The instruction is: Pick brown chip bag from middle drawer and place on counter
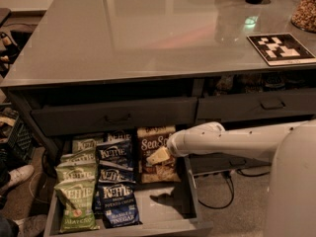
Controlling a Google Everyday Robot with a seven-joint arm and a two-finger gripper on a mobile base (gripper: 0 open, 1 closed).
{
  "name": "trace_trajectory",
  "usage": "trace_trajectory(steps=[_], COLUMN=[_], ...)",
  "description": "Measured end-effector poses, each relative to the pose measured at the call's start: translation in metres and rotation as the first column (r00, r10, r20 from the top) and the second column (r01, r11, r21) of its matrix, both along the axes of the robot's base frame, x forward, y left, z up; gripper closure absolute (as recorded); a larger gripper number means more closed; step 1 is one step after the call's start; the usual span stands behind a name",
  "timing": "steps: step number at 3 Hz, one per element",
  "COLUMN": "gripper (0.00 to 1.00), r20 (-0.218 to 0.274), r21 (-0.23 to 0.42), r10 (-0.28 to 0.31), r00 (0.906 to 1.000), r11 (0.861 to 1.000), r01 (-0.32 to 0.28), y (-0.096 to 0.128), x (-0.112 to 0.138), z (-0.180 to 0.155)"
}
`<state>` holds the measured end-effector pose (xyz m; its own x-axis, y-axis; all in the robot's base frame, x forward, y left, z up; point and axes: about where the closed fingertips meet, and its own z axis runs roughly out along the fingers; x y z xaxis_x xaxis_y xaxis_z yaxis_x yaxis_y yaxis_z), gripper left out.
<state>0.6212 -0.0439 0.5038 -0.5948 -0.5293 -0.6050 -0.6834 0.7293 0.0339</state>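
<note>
The brown chip bag (149, 143), with white "Sea Salt" lettering, leans upright at the back right of the open middle drawer (160, 207). My gripper (159, 155) reaches in from the right on the white arm (232, 141). It sits low over the middle of the brown bag and hides part of it. I cannot tell whether it touches the bag. The glossy grey counter (148, 33) lies above, on top of the cabinet.
Several blue Kettle bags (116, 181) and green Kettle bags (75, 204) fill the drawer's left half. Two shut upper drawers (116, 116) face the front. A black-and-white patterned board (280, 48) and a jar (305, 9) stand on the counter's right. A cable (224, 189) lies on the floor.
</note>
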Motion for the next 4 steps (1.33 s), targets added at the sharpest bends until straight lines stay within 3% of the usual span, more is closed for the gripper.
trace_trajectory(steps=[2, 4], gripper=[0.0, 0.02], r20=[-0.013, -0.038], r21=[-0.01, -0.026], r10=[-0.028, -0.017], r00=[0.9995, 0.9991], r11=[1.0, 1.0], r01=[0.027, 0.016], y=[-0.008, -0.005], x=[0.022, 0.032], z=[-0.02, -0.036])
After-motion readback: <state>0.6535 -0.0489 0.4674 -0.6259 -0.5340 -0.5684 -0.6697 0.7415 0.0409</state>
